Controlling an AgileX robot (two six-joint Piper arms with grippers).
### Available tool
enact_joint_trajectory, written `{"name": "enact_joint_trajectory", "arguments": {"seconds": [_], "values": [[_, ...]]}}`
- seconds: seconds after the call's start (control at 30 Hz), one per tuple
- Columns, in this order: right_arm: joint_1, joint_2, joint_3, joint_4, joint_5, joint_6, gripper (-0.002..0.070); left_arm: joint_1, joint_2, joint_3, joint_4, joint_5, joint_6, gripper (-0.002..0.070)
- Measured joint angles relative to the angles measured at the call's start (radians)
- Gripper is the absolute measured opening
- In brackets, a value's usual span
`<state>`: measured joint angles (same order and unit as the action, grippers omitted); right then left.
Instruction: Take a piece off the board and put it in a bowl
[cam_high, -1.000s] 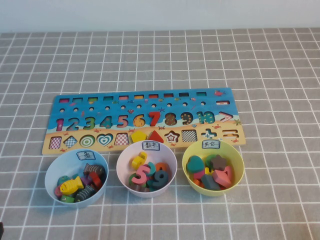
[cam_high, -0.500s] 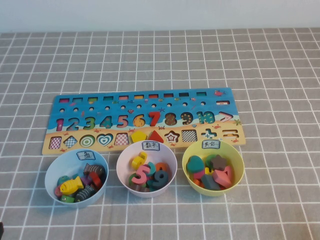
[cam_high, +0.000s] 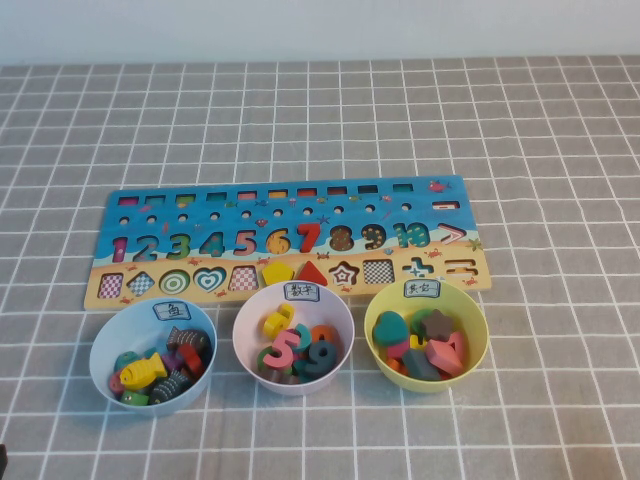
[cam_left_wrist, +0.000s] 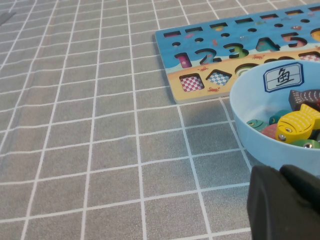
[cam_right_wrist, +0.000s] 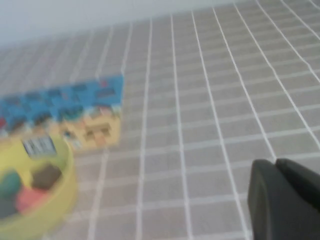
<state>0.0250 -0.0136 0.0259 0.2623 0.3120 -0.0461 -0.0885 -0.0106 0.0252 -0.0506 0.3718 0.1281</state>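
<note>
Black plastic is all either claw shows. The right gripper (cam_right_wrist: 287, 200) hangs low over bare cloth, off to the outer side of the yellow-green bowl (cam_right_wrist: 60, 200), its fingers pressed together with nothing between them. The left gripper (cam_left_wrist: 285, 202) sits low by the light blue bowl (cam_left_wrist: 250, 135), on that bowl's outer side; its fingers are together with nothing between them. Only the left gripper's fingers reach into the high view, at its bottom-left corner.

From there outward, three bowls stand in one row along the near edge of the board (cam_high: 150, 205). The light blue bowl is on the left and holds fish pieces, a yellow fish (cam_high: 143, 369) on top. A pale pinkish-white bowl (cam_high: 246, 318) sits in the middle with loose numbers in it. The yellow-green bowl is on the right, its white label facing the board, with shape blocks piled inside.

The board lies flat behind the bowls, its long side across the table. Numbers one to ten run along its blue band. In the sandy strip, two solid blocks sit side by side: a yellow pentagon (cam_high: 277, 271) and the red triangle piece (cam_high: 312, 273), just beyond the middle bowl's rim. The red triangle is still on the board, untouched.

A grey cloth with a white grid (cam_high: 560, 130) covers the table.
</note>
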Motion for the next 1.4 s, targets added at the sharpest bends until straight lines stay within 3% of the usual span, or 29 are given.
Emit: {"name": "enact_joint_trajectory", "arguments": {"seconds": [0.27, 0.57, 0.83, 1.1, 1.4], "values": [[0.0, 0.0, 0.0, 0.31, -0.211, 0.0, -0.0017, 0.0, 0.0, 0.0, 0.001, 0.0, 0.0, -0.0001], [0.0, 0.0, 0.0, 0.452, -0.222, 0.0, -0.0017, 0.0, 0.0, 0.0, 0.001, 0.0, 0.0, -0.0001], [0.0, 0.142, -0.091, 0.506, 0.036, 0.0, -0.0017, 0.0, 0.0, 0.0, 0.001, 0.0, 0.0, -0.0001], [0.0, 0.573, -0.381, 0.429, 0.355, -0.082, -0.0017, 0.0, 0.0, 0.0, 0.001, 0.0, 0.0, -0.0001], [0.002, 1.021, -0.673, 0.308, 0.51, -0.133, -0.0017, 0.0, 0.0, 0.0, 0.001, 0.0, 0.0, -0.0001]]}}
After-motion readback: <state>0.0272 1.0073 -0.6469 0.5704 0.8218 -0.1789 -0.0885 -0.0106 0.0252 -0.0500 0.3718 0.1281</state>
